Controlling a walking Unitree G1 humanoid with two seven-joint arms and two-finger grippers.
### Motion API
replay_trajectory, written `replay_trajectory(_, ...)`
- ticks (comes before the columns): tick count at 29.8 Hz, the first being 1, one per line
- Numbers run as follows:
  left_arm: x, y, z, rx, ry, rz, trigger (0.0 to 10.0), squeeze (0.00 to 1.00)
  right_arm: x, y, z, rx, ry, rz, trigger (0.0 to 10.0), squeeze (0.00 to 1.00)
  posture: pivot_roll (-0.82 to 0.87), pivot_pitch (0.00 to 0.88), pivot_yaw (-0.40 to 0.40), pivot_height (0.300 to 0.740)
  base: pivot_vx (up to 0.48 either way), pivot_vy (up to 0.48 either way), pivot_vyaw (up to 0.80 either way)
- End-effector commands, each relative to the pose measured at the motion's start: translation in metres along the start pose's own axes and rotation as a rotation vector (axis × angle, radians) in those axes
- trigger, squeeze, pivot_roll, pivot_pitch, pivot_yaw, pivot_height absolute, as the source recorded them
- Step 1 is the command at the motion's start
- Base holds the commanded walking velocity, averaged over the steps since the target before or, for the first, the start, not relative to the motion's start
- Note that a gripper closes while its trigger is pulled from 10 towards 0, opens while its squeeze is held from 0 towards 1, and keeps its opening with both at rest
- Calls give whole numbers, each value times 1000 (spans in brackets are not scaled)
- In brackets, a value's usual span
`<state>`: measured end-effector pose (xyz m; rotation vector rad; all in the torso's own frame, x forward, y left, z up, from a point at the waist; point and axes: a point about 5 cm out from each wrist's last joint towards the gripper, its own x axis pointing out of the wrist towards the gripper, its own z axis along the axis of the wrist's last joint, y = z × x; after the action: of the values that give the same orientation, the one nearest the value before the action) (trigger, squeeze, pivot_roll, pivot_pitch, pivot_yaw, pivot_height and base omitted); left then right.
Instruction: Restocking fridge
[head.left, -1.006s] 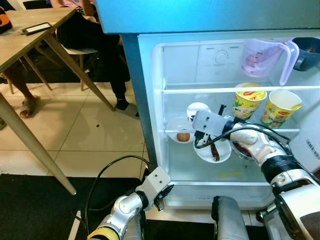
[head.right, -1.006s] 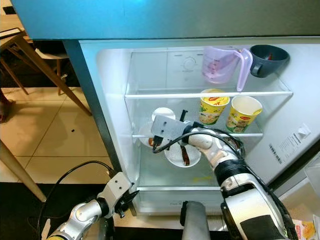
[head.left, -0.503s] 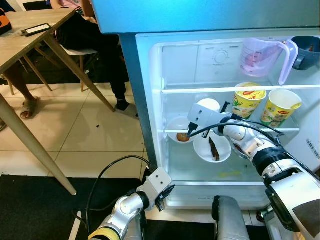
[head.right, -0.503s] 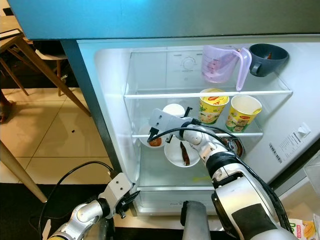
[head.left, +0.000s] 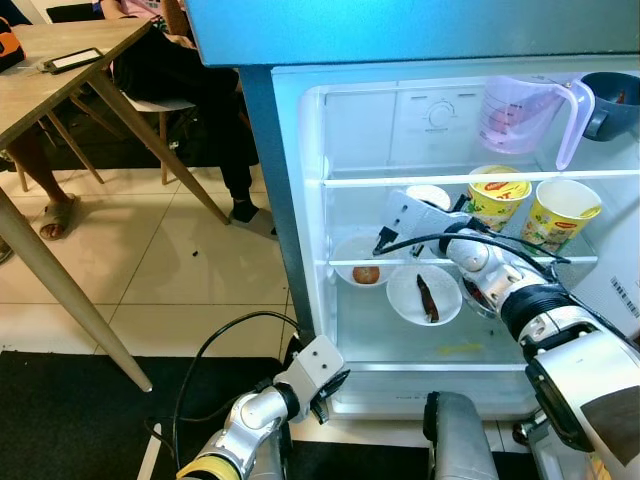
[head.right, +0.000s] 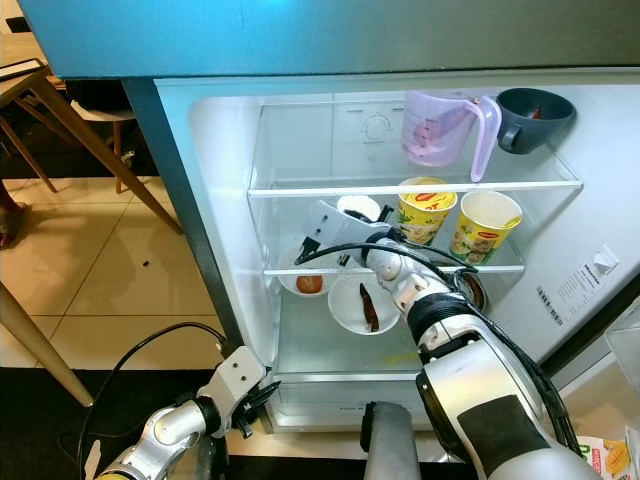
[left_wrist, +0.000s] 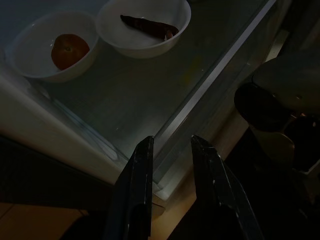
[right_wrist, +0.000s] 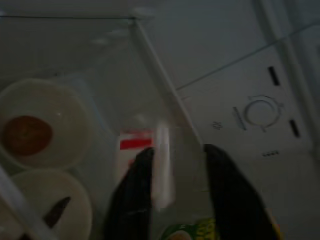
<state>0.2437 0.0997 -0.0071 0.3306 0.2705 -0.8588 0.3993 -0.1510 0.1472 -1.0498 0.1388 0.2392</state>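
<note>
Inside, right pincer (right_wrist: 172, 165) is open just short of a white cup (right_wrist: 161, 165) above bowls holding tomato (head.left: 366, 274) and chili (head.left: 424, 297).

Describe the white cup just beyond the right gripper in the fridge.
The white cup is a small, round, plastic-looking container, its pale top facing the head camera. The right wrist view shows a red and white label on its side. It is just beyond the right gripper's two open black fingers, at the height of the fridge's middle shelf, just left of the yellow noodle cup. Whether it rests on the shelf is unclear.
</note>
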Motion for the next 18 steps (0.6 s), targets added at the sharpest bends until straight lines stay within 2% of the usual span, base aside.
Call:
replay_trajectory(1, -2, -1, -2, -3, 1, 6, 10000, 0, 1, -3, 4, 33, -2, -28, 10000, 333, 10, 0, 24, 535, 0, 0, 0)
replay_trajectory(2, -2, 0, -2, -4, 1, 7, 10000, 0, 1, -4, 4, 50, -3, -33, 10000, 0, 9, 0, 25, 535, 0, 0, 0)
replay_trajectory(9, -1, 2, -1, -1, 4, 5, 10000, 0, 0, -8, 8, 198, -83, 50, 10000, 0, -7, 0, 33, 535, 0, 0, 0)
replay_trajectory(12, 0, 2, -1, 0, 4, 6, 10000, 0, -1, -9, 7, 209, -93, 61, 10000, 0, -7, 0, 33, 535, 0, 0, 0)
replay_trajectory(18, 1, 3, 0, 3, 5, 3, 10000, 0, -6, -12, -1, 239, -145, 161, 10000, 0, -13, 0, 36, 535, 0, 0, 0)
